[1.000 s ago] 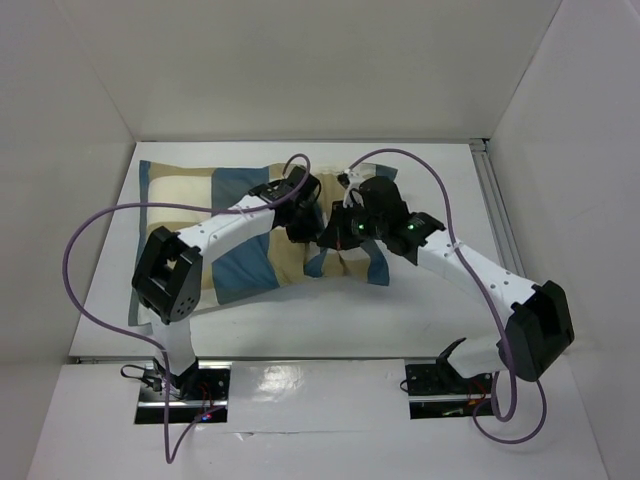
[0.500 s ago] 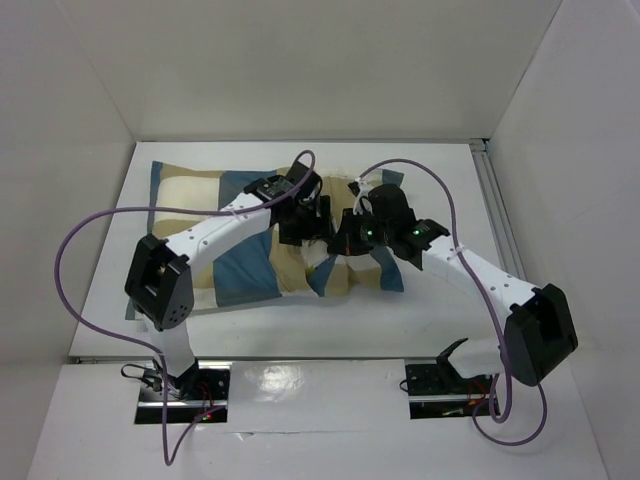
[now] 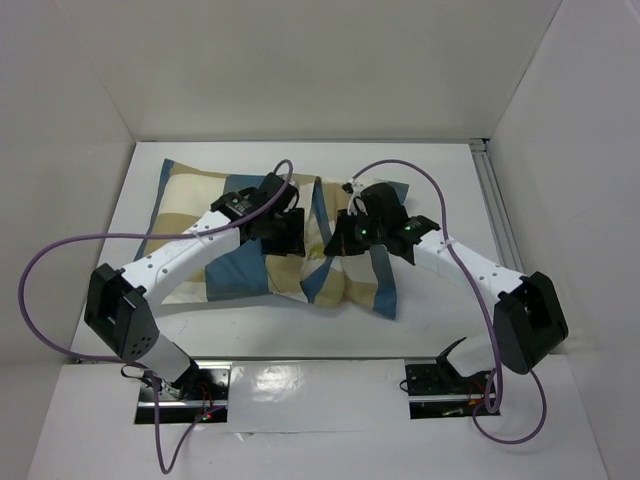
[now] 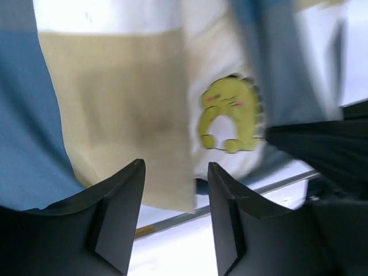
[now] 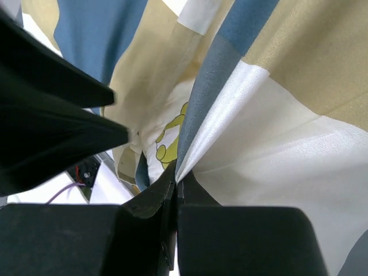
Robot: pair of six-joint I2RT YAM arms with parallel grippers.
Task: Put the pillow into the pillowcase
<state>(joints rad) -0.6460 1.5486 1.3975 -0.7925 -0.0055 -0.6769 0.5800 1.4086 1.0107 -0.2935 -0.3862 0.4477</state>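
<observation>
The checked pillowcase (image 3: 235,275) lies across the white table, bunched in the middle. Most of the pillow is hidden inside it. In the left wrist view a cream corner of the pillow (image 4: 215,63) with its yellow emblem (image 4: 230,115) shows at the case's mouth. The right wrist view shows the emblem (image 5: 167,144) too. My left gripper (image 3: 283,238) hovers over the case's middle, open, its fingers (image 4: 123,201) apart and gripping nothing, with the tan edge of the case just beyond them. My right gripper (image 3: 340,240) is shut on the pillowcase's edge (image 5: 190,155), lifting it.
White walls close in the table (image 3: 440,180) on three sides. A metal rail (image 3: 492,200) runs along its right edge. Purple cables (image 3: 60,250) loop off both arms, and the two wrists sit close together.
My left gripper, shut a second ago, has let go and opened. The left arm has swung left and nearer. The case's right end has slid nearer. The right gripper stays shut on the edge.
</observation>
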